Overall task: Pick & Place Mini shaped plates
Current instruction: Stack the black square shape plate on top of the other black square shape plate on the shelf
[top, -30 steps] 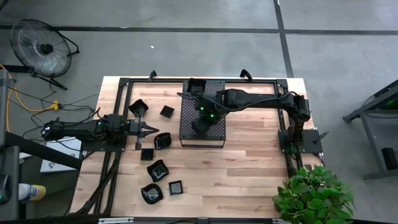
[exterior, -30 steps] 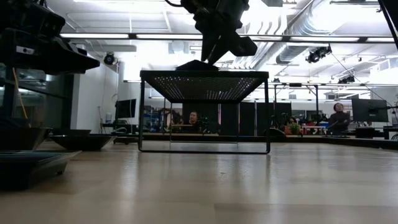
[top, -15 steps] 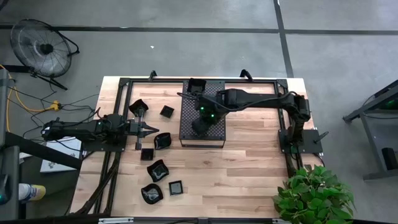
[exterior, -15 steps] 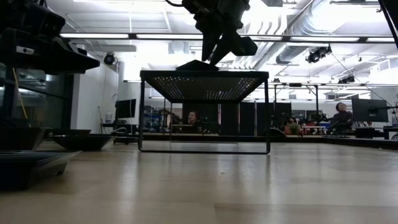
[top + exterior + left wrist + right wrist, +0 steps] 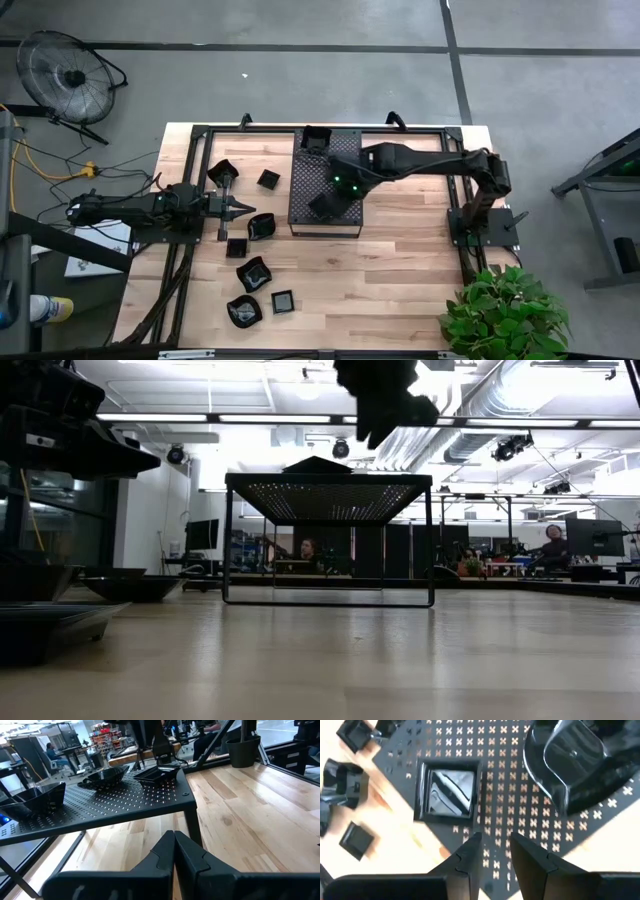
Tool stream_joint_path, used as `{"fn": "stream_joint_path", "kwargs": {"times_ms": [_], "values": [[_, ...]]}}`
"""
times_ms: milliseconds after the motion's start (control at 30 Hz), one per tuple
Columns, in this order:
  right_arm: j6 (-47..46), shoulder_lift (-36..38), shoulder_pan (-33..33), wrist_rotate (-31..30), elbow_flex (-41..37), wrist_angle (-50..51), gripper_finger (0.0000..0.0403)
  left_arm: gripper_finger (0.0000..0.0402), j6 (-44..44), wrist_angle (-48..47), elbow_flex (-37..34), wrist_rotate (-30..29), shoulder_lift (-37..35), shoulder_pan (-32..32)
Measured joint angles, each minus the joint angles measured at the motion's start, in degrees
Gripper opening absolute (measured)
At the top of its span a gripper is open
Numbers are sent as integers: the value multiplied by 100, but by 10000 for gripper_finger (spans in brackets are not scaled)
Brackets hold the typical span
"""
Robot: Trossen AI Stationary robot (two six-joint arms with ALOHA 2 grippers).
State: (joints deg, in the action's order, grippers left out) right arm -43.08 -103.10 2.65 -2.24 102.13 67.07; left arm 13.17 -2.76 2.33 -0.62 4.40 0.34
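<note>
My right gripper (image 5: 490, 851) hangs above the perforated black tray (image 5: 345, 215), its fingers a little apart and empty. Directly below it a square mini plate (image 5: 448, 793) lies flat on the tray's near part, free of my fingers, so I judge the placing step done for this piece. Two more plates share the tray: a rounded plate (image 5: 570, 757) beside the square one and another dish (image 5: 317, 139) at the far edge. My left gripper (image 5: 243, 208) waits well above the table just beside the tray's left side, fingers pressed together and holding nothing.

The remaining plates are loose on the wooden table (image 5: 400, 270) left of the tray, among them a wavy plate (image 5: 261, 227) close to the left fingertips and a small square plate (image 5: 283, 301) near the front. Next, I think, comes a fresh pick: reaching one of these, spreading fingers over its rim, and lifting it onto a bare patch of tray.
</note>
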Motion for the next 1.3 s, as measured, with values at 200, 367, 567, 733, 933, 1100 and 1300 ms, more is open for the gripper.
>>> {"fn": "stream_joint_path", "kwargs": {"times_ms": [200, 367, 567, 733, 933, 1100, 1300], "values": [[-43, 257, -289, -366, 2, 417, 94, 1, 1, 0, 0, -1, -1, 2], [-287, 426, -587, -720, 2, 952, 94, 1, 2, 0, 0, 0, 0, 0], [-530, 498, -966, -972, 2, 1363, 94, 1, 0, 0, -2, 0, 0, 2], [-686, 499, -1294, -1171, 2, 1493, 94, 1, 0, 0, 0, 0, -1, 2], [-1118, 508, -1812, -1136, -152, 1459, 94, 1, 0, 0, 0, 0, -2, 0], [-1280, 528, -2300, -588, -865, 949, 94, 1, 0, 0, -1, 0, 0, 1], [-795, 528, -2752, -84, -1851, -691, 94, 1, 0, 0, 0, 0, -2, 0]]}}
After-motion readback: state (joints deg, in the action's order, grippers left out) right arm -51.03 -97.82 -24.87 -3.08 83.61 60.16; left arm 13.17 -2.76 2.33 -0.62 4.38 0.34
